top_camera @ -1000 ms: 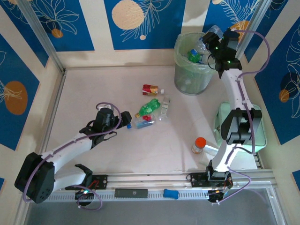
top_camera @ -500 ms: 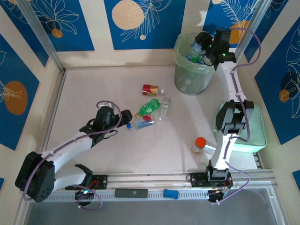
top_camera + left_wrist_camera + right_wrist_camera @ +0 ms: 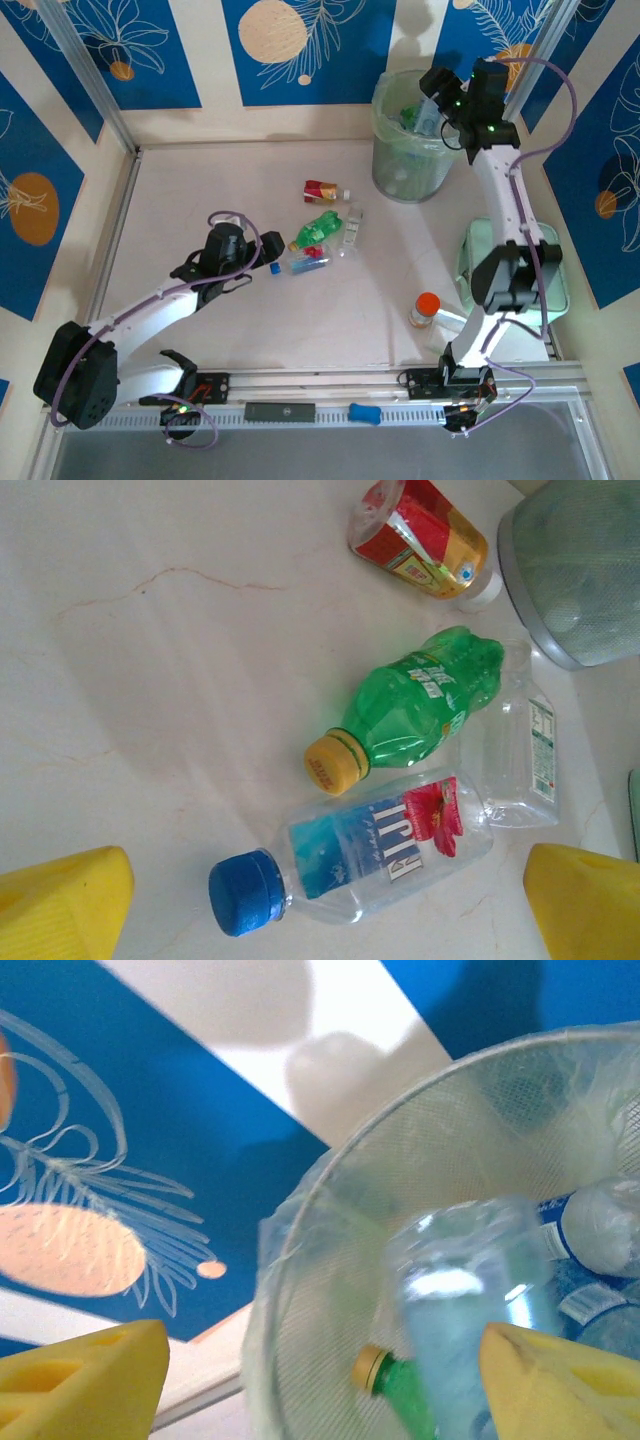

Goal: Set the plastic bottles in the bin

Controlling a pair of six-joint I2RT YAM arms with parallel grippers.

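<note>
Open tabletop (image 3: 190, 190) left of the bottle cluster (image 3: 320, 228), bin (image 3: 400, 178) behind.

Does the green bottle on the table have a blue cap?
No, the green bottle has a yellow cap.

4 bottles (image 3: 320, 228) lie at the middle of the table (image 3: 190, 210); the bin (image 3: 398, 178) stands behind them to the right, holding more bottles.

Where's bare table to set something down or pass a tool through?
Free: far-left corner, between wall and red bottle; near strip between bottle cluster and rail, left of orange-capped jar. Crowded: centre cluster by left tool; right side, bin and tray.
</note>
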